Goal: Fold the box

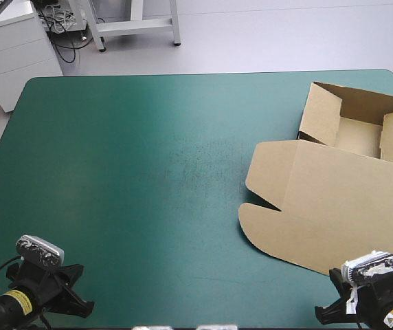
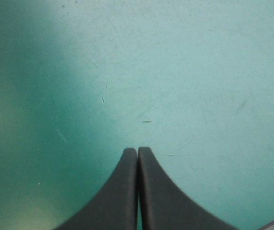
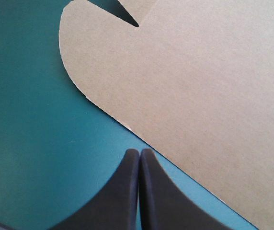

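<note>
High view: the brown box (image 1: 334, 199) lies on the right part of the teal-green cover (image 1: 135, 179), its tray (image 1: 358, 134) with raised walls toward the far right corner. Its lid (image 1: 347, 220) lies flat toward the near edge, a rounded flap and a notch facing the table's middle. In the right wrist view the right gripper (image 3: 140, 152) has its black fingers (image 3: 120, 191) pressed together into one pointed arch, gripping nothing, their tip just beside the lid's edge. The left gripper (image 2: 137, 152) is likewise closed and empty over bare cover, well apart from the box.
</note>
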You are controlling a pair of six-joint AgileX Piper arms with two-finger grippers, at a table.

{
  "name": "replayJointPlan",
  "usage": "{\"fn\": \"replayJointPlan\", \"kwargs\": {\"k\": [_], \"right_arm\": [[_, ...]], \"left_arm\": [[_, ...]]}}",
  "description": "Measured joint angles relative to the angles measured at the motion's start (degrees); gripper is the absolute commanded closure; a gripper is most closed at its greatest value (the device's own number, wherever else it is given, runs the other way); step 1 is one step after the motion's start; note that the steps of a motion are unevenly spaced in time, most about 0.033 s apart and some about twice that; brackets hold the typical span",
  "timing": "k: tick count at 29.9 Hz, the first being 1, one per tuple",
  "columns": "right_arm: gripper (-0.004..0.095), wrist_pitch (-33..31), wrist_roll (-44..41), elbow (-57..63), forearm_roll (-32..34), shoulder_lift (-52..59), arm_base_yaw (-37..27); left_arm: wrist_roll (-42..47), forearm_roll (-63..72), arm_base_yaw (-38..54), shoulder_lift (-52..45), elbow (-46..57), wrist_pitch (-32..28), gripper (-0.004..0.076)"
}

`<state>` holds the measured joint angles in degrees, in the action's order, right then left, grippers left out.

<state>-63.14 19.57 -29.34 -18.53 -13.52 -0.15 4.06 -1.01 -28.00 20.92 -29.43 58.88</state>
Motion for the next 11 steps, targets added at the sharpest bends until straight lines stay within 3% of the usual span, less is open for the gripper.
{"fn": "replayJointPlan", "kwargs": {"k": [11], "right_arm": [[0.0926,1.1,0.0,2.1,-0.3,3.4,0.0]], "left_arm": [[0.0,0.0,0.0,-1.0,1.3,-0.1,0.0756]]}}
